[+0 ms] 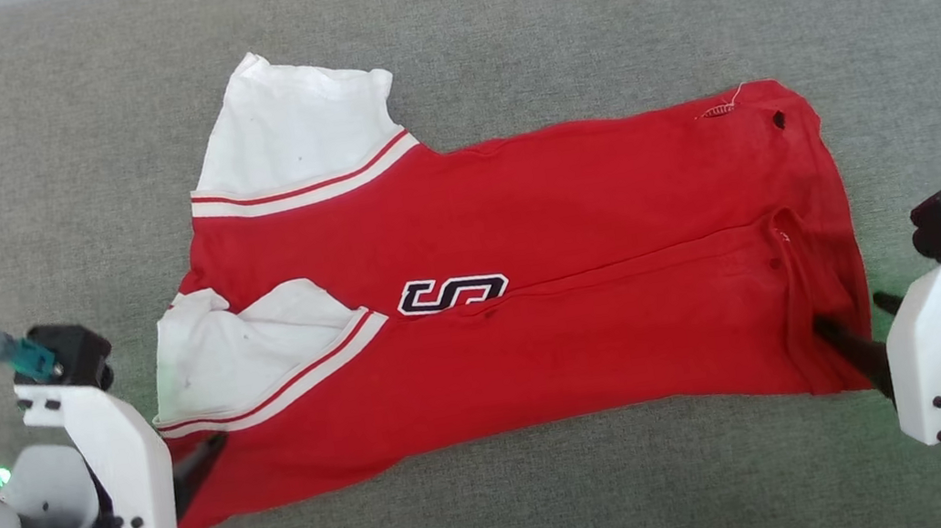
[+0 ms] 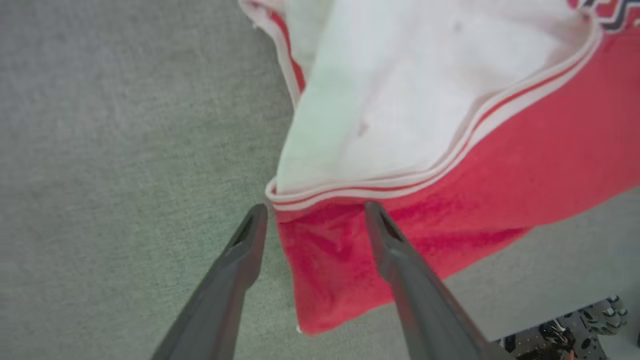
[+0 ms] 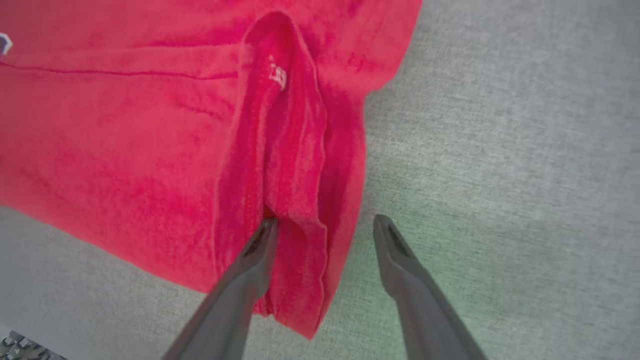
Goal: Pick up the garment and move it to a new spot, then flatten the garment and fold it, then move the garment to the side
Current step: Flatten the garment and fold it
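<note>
My left claw (image 2: 312, 212) and right claw (image 3: 325, 225) stand apart, gripping nothing, at the near corners of the garment (image 1: 584, 285), I judge so its fold can lie flat.

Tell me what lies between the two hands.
The garment spans the whole stretch from left hand to right hand, shown in the head view.

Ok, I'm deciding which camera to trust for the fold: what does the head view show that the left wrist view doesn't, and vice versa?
Head view: the whole garment spread on the grey surface, its far white sleeve, and the right gripper open at its right end. Left wrist view: the left gripper close up, jaws open, one finger over the grey, the other over the red corner, gripping nothing. Shared: the near white sleeve, its striped trim and the red cloth below it.
</note>
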{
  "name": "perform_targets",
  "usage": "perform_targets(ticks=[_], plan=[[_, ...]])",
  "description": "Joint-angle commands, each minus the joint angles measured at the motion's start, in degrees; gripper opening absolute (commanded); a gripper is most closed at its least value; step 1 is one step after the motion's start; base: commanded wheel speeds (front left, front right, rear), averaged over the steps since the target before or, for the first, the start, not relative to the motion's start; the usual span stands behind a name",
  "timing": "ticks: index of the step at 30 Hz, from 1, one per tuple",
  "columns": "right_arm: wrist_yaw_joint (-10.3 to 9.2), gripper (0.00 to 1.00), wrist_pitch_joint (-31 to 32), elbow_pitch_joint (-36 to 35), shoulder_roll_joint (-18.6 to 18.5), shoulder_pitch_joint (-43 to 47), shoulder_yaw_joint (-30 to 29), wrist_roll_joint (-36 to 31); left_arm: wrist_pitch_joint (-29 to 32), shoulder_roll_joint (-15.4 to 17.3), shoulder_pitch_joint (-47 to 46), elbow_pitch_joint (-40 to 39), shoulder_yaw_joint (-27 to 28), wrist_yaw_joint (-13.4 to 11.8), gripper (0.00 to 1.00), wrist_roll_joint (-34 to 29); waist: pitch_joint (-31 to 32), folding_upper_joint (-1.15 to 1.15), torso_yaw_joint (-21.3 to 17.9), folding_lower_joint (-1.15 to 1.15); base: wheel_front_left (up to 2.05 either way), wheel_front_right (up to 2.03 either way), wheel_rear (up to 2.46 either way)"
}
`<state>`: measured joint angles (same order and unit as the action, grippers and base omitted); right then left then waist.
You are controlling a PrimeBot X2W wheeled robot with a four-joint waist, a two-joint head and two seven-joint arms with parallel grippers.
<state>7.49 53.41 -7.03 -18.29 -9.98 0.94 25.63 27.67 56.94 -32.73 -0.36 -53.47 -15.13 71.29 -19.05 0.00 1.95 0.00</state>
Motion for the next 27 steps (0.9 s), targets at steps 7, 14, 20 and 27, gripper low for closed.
perform_targets(ticks=[7, 14, 20, 27], plan=[[0.0, 1.0, -2.1, -6.5, 2.0, -0.8, -2.9, 0.4, 2.3, 3.3, -5.1, -4.7, 1.7, -0.3, 1.0, -2.9, 0.3, 0.0, -1.2, 0.0, 0.0, 0.0, 0.0], [0.0, 1.0, -11.1, -12.2, 7.4, -2.8, -5.2, -2.2, 3.1, 3.3, -12.1, -2.3, 3.8, 2.5, 1.0, -5.2, -1.3, 0.0, -4.9, 0.0, 0.0, 0.0, 0.0], [0.0, 1.0, -22.5, -14.1, 11.7, -4.0, -4.5, -5.3, 2.3, 1.0, -18.4, 5.3, 4.7, 6.7, 1.0, -7.9, -3.0, 0.0, -8.8, 0.0, 0.0, 0.0, 0.0], [0.0, 1.0, -33.6, -12.7, 14.4, -3.7, -1.9, -6.2, 2.8, -1.2, -25.1, 16.5, 5.2, 11.4, 1.0, -9.9, -5.8, 0.0, -14.1, 0.0, 0.0, 0.0, 0.0]])
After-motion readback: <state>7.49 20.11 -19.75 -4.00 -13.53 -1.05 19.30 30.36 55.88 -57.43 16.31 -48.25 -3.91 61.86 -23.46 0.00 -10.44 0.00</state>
